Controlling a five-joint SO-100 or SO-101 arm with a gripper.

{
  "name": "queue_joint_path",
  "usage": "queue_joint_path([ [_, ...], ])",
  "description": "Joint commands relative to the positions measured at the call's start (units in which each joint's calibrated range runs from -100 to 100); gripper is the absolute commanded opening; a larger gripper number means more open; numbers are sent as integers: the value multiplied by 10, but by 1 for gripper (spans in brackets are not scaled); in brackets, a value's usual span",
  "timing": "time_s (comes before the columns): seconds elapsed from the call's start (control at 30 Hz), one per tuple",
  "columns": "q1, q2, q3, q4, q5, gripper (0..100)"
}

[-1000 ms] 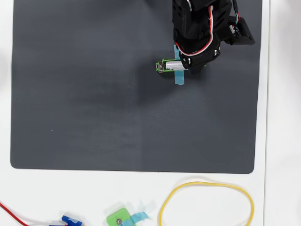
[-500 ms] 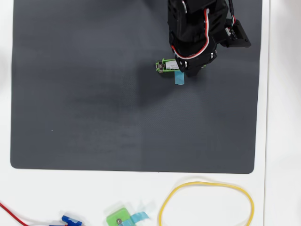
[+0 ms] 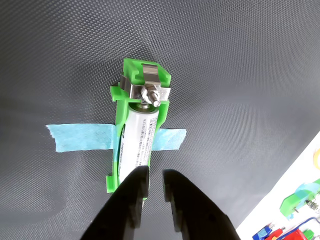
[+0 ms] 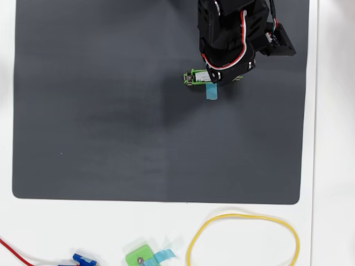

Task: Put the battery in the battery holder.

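One battery, silver-white cylinder w/ fine grey print running along its length, lies inside the battery holder in the wrist view. Metal end cap of the battery sits just under the screw and bent metal clip at the holder's far end. Holder is bright green plastic, long and narrow, walls rising on both sides of the battery; a light-blue tape strip crosses beneath it and sticks out to both sides on the dark textured mat.

Gripper comes in from the bottom edge of the wrist view, both black fingers parted w/ a narrow gap between the tips. Left finger tip overlaps the near end of the battery; can't tell if it touches. Right finger sits just beside the holder, over the mat. Nothing is clamped between the fingers.

Overhead view: holder sits near the top of the mat, right of centre, mostly hidden under the black arm; only its left part w/ screw, its right tip and a bit of tape show. Battery partly visible there.

Off the mat, on the white table: a yellow loop, a small squarish green piece w/ blue tape, a blue part and a red wire at the bottom edge.
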State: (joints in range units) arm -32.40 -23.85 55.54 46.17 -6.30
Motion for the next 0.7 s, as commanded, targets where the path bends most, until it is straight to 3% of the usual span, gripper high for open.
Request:
queue_joint_path([
  [0.0,0,-7,-26,-3,1,0],
  [0.67,-24,37,-24,-4,1,0],
])
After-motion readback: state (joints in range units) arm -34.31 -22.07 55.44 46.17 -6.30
